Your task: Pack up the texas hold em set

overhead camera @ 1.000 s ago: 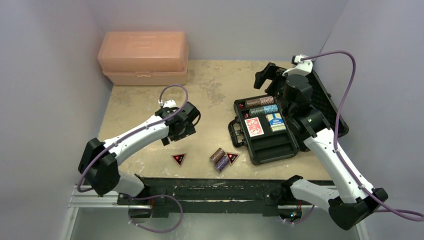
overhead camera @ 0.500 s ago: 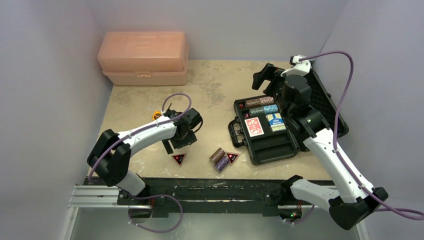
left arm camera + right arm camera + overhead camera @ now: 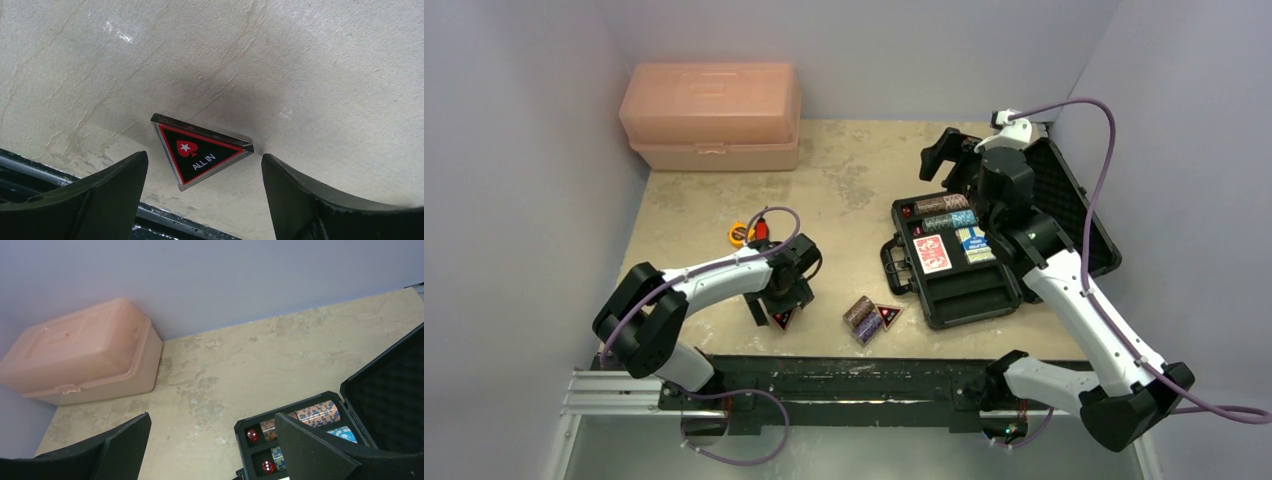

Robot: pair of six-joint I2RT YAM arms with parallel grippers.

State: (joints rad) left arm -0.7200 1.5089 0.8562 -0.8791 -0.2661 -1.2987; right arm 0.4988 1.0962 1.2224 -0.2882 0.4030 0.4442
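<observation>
The black case [image 3: 954, 290] lies open at the right with its foam lid [image 3: 1069, 195] back. In it are chip stacks [image 3: 944, 205], a red deck [image 3: 932, 253] and a blue deck [image 3: 974, 244]; the right wrist view shows red dice [image 3: 253, 435] and chips [image 3: 317, 412]. Loose chip stacks [image 3: 862, 318] and a triangular token [image 3: 889, 314] lie on the table. My left gripper [image 3: 774, 308] is open, low over a second "ALL IN" token [image 3: 200, 155] that lies between its fingers [image 3: 110, 195]. My right gripper [image 3: 944, 160] is open and empty above the case's far left corner.
A large peach plastic box [image 3: 711, 115] stands at the back left, also in the right wrist view [image 3: 85, 355]. A yellow tape measure and a red tool lie behind the left arm. The black rail [image 3: 844, 375] runs along the near edge.
My left gripper has dropped and moved toward the near edge, over the left token, uncovering the tape measure and the red tool. My right gripper has shifted a little left and back.
</observation>
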